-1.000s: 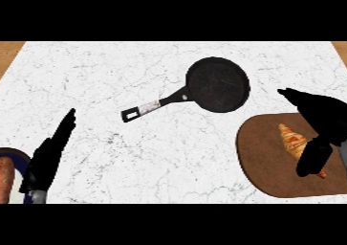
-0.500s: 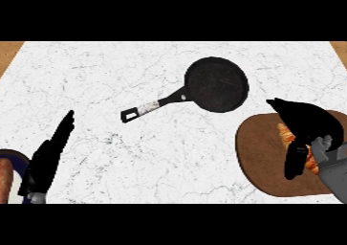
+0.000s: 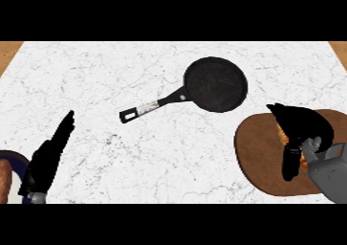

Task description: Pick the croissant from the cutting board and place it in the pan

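The croissant (image 3: pixel 282 134) lies on the round brown cutting board (image 3: pixel 255 155) at the right, mostly hidden; only orange slivers show. My right hand (image 3: pixel 303 125) arches over it, fingers curled across the top and the thumb down its near side. The black pan (image 3: pixel 217 84) sits on the white marble counter, up and left of the board, with its handle (image 3: pixel 149 108) pointing to the lower left. At the lower left my left hand (image 3: pixel 47 157) rests open with straight fingers, holding nothing.
A blue-rimmed plate (image 3: pixel 17 162) with reddish food shows at the lower left corner, beside my left hand. Wooden strips edge the counter at the far left and far right.
My right hand came down and left over the croissant and curled round it, hiding most of it. Pan, board and left hand have stayed where they were.
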Controlling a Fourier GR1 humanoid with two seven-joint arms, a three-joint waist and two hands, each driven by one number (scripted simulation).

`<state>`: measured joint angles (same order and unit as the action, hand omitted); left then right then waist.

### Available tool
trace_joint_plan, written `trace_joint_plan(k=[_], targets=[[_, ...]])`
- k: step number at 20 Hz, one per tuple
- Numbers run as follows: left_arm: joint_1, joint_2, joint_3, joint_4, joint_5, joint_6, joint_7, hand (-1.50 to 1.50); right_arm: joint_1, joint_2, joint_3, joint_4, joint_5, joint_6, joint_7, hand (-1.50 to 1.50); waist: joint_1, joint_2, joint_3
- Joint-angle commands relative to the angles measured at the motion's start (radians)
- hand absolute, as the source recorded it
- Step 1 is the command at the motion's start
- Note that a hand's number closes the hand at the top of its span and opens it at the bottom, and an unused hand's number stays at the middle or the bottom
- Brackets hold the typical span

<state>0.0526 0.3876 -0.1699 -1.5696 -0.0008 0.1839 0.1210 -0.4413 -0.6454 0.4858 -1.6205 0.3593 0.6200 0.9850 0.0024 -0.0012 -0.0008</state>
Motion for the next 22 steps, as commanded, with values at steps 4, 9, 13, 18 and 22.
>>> trace_joint_plan(k=[4,9,13,18,22], targets=[[0.023,-0.006,0.020,0.004,-0.017,-0.018,-0.025,0.00,0.057,0.007,-0.004,-0.015,0.055,0.080,0.124,-1.50,-0.003,0.000,0.000],[0.001,-0.019,0.030,-0.023,-0.035,-0.022,0.025,0.00,0.109,0.028,-0.018,-0.007,0.114,0.072,0.088,-1.50,-0.005,0.000,0.000],[0.011,-0.003,0.060,-0.065,-0.016,-0.057,0.055,0.00,0.087,0.074,-0.033,0.098,0.170,0.067,0.038,-1.50,0.001,0.001,0.001],[0.035,-0.063,0.035,-0.037,-0.078,-0.040,0.013,0.00,0.108,0.078,-0.065,0.164,0.278,0.036,-0.081,-1.50,0.002,0.001,0.001],[-0.005,-0.094,0.062,0.023,-0.088,-0.060,-0.003,0.00,0.120,0.099,-0.114,0.177,0.326,0.063,-0.126,-1.50,-0.001,0.001,0.001]])
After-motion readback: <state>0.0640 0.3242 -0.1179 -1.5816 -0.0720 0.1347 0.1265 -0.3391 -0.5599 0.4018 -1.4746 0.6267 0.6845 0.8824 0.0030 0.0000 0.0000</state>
